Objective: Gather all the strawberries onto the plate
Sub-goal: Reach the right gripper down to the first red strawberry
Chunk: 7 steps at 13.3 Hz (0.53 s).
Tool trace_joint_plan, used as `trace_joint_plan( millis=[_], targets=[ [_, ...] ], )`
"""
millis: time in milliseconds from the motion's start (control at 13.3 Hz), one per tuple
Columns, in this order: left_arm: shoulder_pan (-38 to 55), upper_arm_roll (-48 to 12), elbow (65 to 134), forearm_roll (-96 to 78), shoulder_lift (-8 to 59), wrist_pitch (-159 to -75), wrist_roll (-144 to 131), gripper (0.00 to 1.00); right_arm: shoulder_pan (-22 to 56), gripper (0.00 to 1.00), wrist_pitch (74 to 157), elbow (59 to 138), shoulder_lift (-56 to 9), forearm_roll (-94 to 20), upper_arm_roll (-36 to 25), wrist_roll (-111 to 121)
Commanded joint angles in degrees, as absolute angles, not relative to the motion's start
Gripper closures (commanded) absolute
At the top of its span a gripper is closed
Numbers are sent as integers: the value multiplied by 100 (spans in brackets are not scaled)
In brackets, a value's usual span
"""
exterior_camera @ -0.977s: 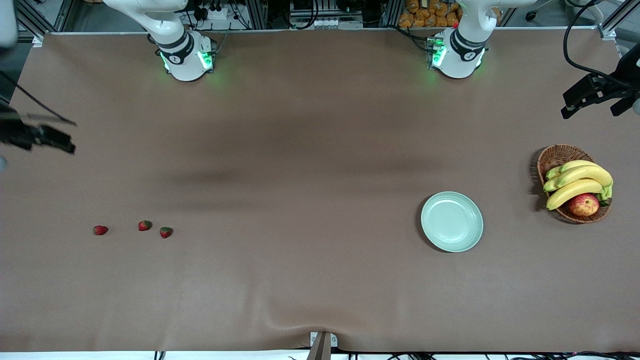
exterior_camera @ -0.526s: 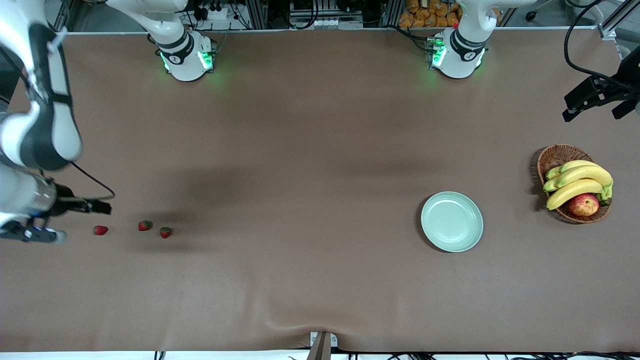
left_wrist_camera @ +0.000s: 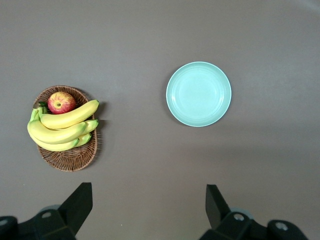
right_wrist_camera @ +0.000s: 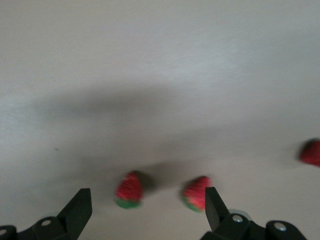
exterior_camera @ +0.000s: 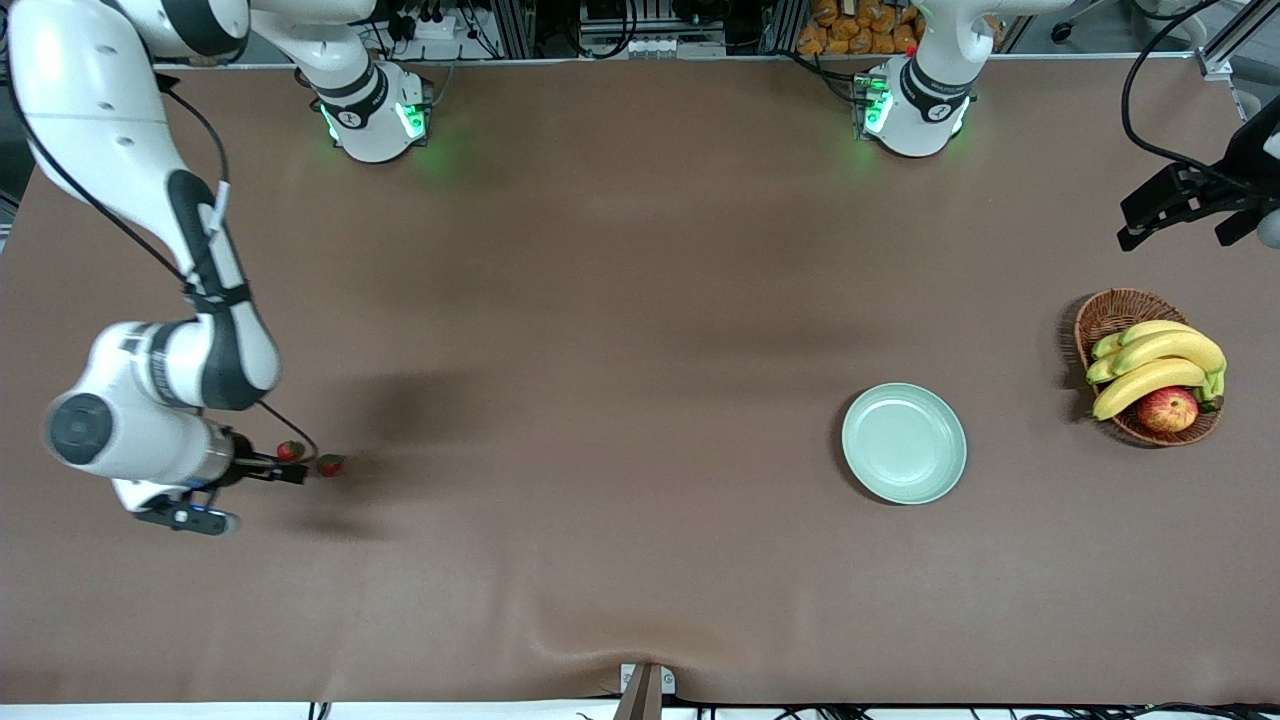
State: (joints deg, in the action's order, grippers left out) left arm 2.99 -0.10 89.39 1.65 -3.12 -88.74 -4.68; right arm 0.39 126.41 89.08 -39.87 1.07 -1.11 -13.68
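The right gripper (exterior_camera: pixel 295 470) hangs low over the strawberries at the right arm's end of the table, its fingers (right_wrist_camera: pixel 80 207) spread wide with nothing between them. The front view shows only two berries by its tips, one strawberry (exterior_camera: pixel 290 450) just beside the fingers and a second strawberry (exterior_camera: pixel 331 465) just past them; the arm's wrist covers whatever lies under it. The right wrist view fills that gap: two berries sit side by side between the fingertips and a third strawberry (right_wrist_camera: pixel 311 152) shows at the edge of the frame (blurred, but red). All three lie on the brown table (exterior_camera: pixel 600 300), none in the plate (exterior_camera: pixel 904 443), which sits well apart toward the left arm's end. The left gripper (exterior_camera: pixel 1175 205) waits high near that end, fingers (left_wrist_camera: pixel 77 205) apart and empty. Its wrist view looks straight down on the plate and the wicker basket (left_wrist_camera: pixel 70 155) holding bananas (left_wrist_camera: pixel 62 127) and an apple (left_wrist_camera: pixel 61 102)
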Motion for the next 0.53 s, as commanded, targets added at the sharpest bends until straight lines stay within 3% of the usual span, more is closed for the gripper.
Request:
trace_joint_plan(
  millis=[0, 451],
  targets=[
    [316, -26, 8903, 158, -264, -8921, -519, 0, 254, 0, 12665, 8771, -4244, 123, -97, -1976],
    [9, -18, 8930, 167, -246, -8886, -510, 0, 229, 0, 12674, 8921, -4421, 79, -97, -2057]
  ],
)
